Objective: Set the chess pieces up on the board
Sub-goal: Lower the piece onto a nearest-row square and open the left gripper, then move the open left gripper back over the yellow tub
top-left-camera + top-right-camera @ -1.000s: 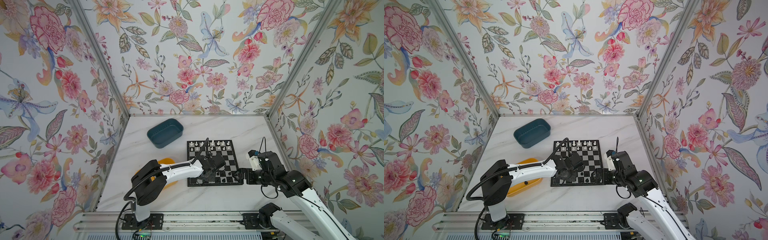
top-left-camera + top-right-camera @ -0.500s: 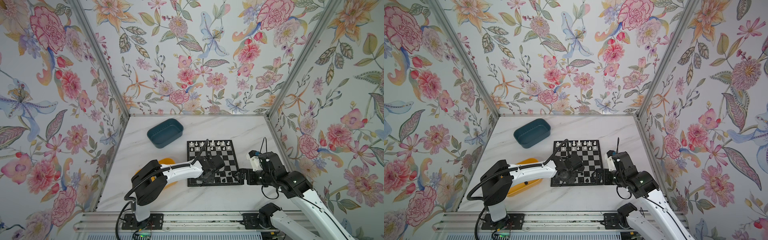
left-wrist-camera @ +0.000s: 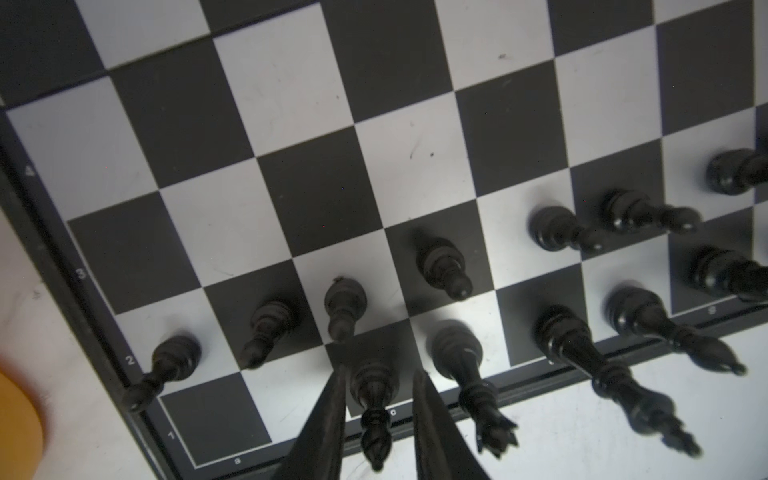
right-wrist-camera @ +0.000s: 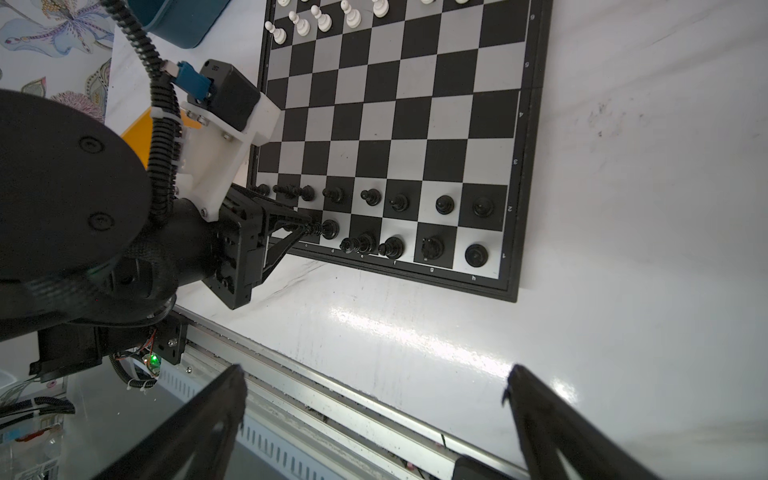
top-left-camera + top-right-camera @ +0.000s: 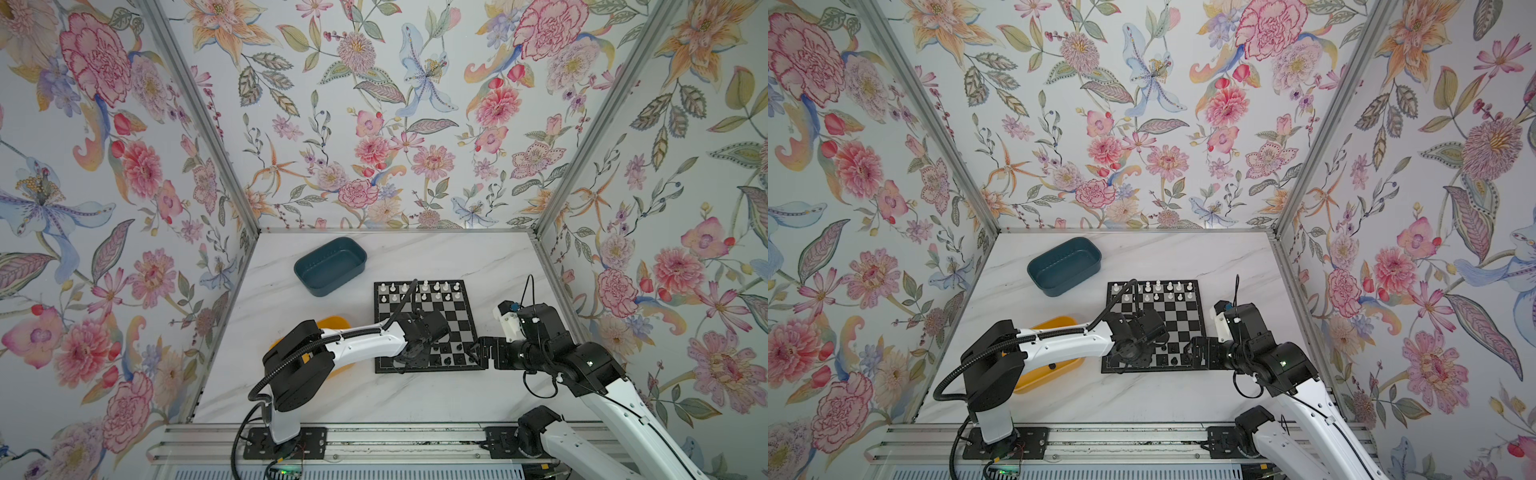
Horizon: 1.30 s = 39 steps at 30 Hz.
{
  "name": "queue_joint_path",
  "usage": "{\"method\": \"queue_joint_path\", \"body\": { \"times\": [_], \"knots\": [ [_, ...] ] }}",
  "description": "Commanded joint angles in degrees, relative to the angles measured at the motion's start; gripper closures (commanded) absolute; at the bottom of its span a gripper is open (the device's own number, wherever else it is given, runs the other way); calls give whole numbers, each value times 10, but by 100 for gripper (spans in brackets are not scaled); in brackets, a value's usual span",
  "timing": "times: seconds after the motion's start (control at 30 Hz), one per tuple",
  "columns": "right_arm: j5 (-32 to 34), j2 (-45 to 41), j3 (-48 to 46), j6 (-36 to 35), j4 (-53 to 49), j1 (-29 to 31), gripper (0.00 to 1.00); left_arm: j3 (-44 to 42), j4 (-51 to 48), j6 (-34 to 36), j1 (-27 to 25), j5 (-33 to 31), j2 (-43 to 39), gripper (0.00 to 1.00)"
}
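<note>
Left hand (image 3: 380, 370) straddles a black piece (image 3: 374, 388), not pinching.
Board (image 3: 399, 54) near edge; right hand (image 4: 376, 372) spread empty; overhead, the wrist hides this.

Two eyes high, one per wrist.
Both top views look steeply down on the whole table (image 5: 415, 399); the left wrist view hangs close over the black chess pieces (image 3: 442, 266) on the board (image 3: 299, 95), the right sees them from farther back.

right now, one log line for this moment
left gripper: open, straddling upright black bishop on board back row | right gripper: open, empty | status: black side unfinished
</note>
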Motion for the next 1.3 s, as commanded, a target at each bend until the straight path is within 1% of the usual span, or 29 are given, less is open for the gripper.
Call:
{"method": "queue_joint_path", "body": {
  "times": [0.0,0.13,0.33,0.43,0.53,0.63,0.77,0.9,1.0,1.13,1.27],
  "knots": [
    [-6,0,-7,-3,-14,-4,1,15,-24,0,-7,-20,-6,68],
    [-5,-1,-6,-3,-15,-5,1,27,-35,-2,-7,-28,-17,68],
    [-4,2,-1,-6,-14,-6,1,86,-66,2,-2,-57,-40,66],
    [-2,9,5,-10,-14,-7,1,110,-87,5,7,-83,-62,64],
    [0,23,20,-14,-14,-8,1,103,-115,4,24,-115,-101,63],
    [0,47,36,-20,-8,-7,1,53,-134,0,54,-144,-160,62],
    [-10,90,62,-36,8,-5,1,-42,-144,-21,100,-162,-263,62],
    [-24,148,98,-51,32,0,1,-161,-143,-59,146,-167,-370,60],
    [-36,197,124,-61,53,4,1,-248,-135,-90,179,-155,-437,59],
    [-51,259,159,-68,79,12,1,-311,-127,-104,213,-141,-484,58],
    [-57,327,209,-79,93,23,1,-341,-111,-79,263,-121,-492,59]
  ]
}}
